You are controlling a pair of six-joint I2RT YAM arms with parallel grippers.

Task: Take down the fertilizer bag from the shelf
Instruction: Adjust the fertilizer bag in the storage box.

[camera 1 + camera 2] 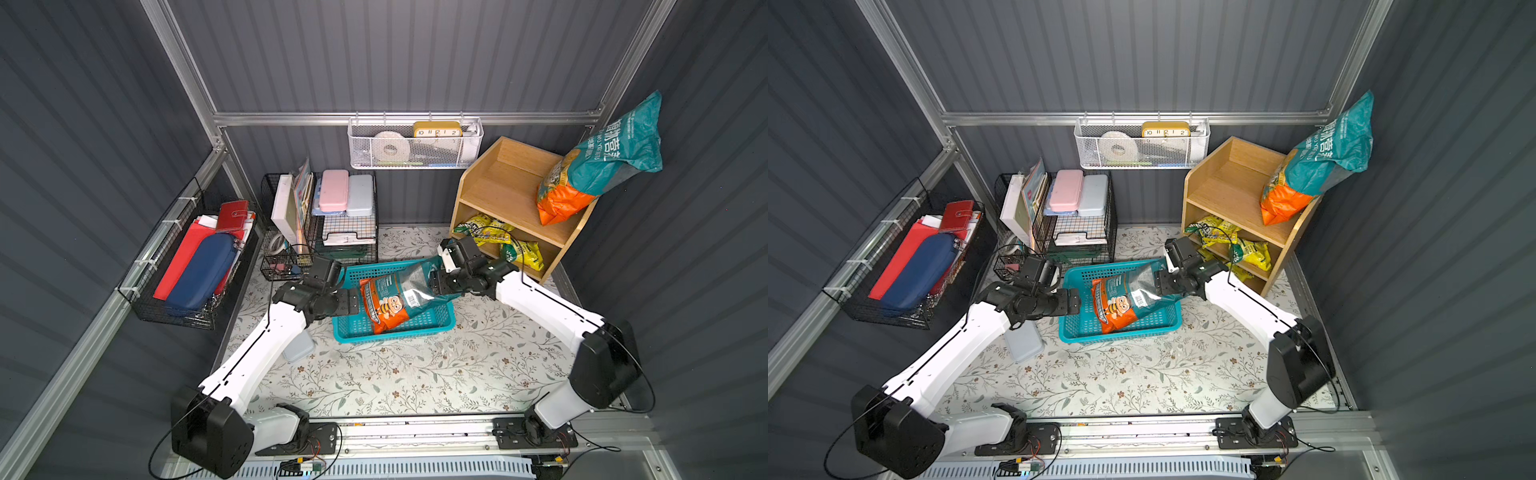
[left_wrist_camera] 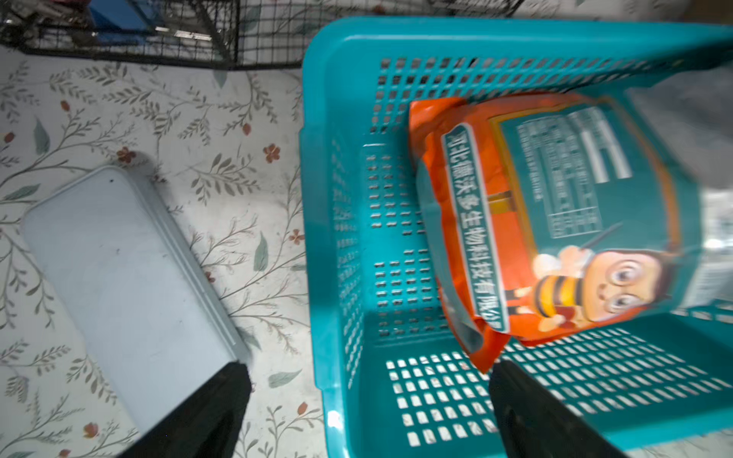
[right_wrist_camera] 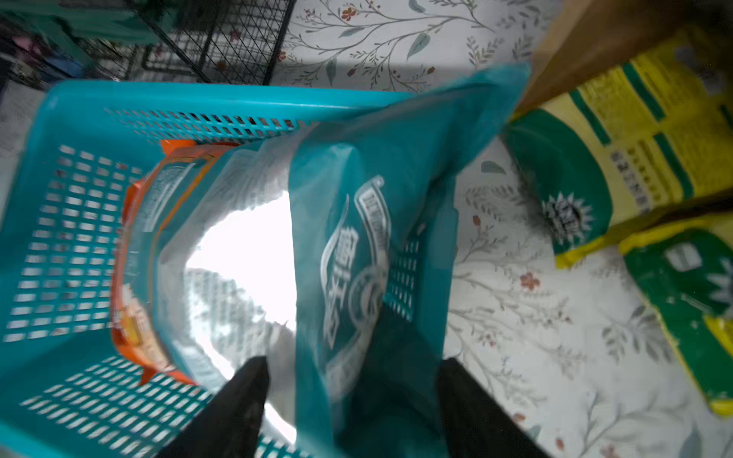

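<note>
Fertilizer bag lies in the teal basket (top end between jaws of the right gripper, grip cannot be told); left gripper stands wide open, empty.

A staged storage shed: grey ribbed walls, aluminium framing, a wire rack of stationery, a stocked wooden shelf.

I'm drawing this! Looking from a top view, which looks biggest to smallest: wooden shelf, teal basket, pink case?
1. wooden shelf
2. teal basket
3. pink case
No two look alike in size.
</note>
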